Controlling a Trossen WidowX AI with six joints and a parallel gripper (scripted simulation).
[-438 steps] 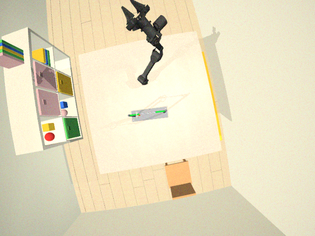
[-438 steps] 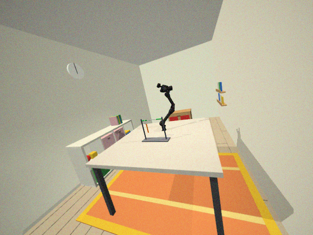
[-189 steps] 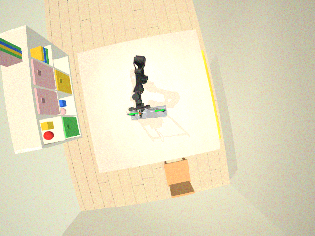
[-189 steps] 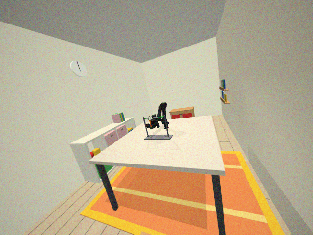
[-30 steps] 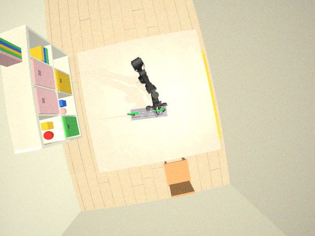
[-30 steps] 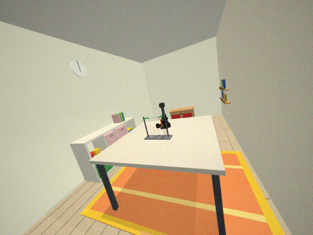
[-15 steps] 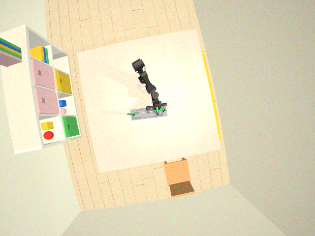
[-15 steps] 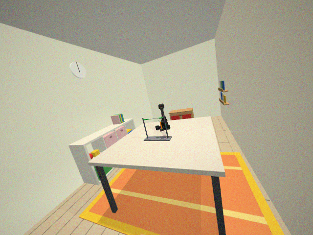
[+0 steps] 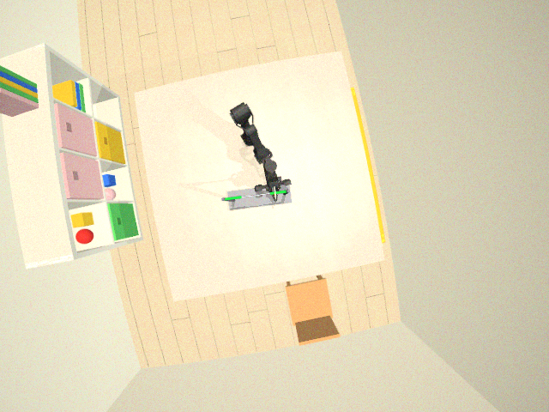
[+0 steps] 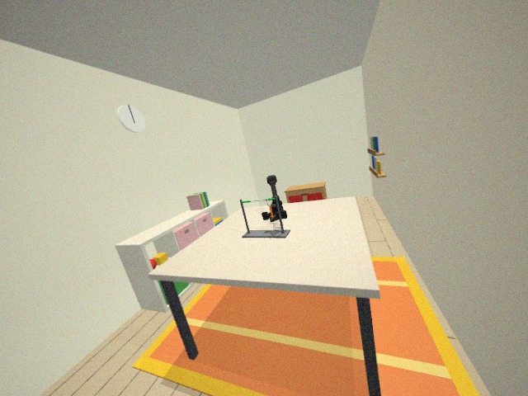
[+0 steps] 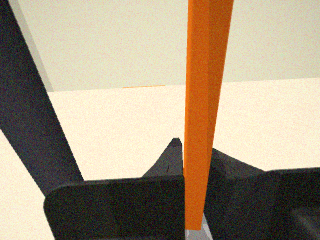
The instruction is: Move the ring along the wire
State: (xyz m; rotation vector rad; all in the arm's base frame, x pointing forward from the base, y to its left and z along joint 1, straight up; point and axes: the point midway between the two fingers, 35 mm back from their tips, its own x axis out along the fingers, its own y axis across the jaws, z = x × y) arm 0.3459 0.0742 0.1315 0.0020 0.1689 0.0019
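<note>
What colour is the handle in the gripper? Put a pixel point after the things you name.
Orange; the wrist view shows the handle [image 10: 271, 211] [image 11: 198, 110] best.

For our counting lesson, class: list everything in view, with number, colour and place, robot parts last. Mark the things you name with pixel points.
table [image 9: 199, 266] [image 10: 264, 260]: one, pale, mid-room
stand base [image 9: 244, 205] [image 10: 256, 233]: one, grey, on table
posts: two, dark, on base
wire: one, green ends, grey middle, between posts
handle [image 10: 271, 211] [image 11: 198, 110]: one, orange, in claw
shelf unit [image 9: 10, 177] [image 10: 132, 238]: one, white, beside table
chair [image 9: 309, 301]: one, orange-brown, beside table
clock [image 10: 131, 118]: one, white, wall
rug [image 10: 272, 315]: one, orange-yellow, floor
arm [image 9: 262, 153] [image 10: 273, 189]: one, black, over table
claw [image 11: 181, 143]: one, black, shut on handle
</note>
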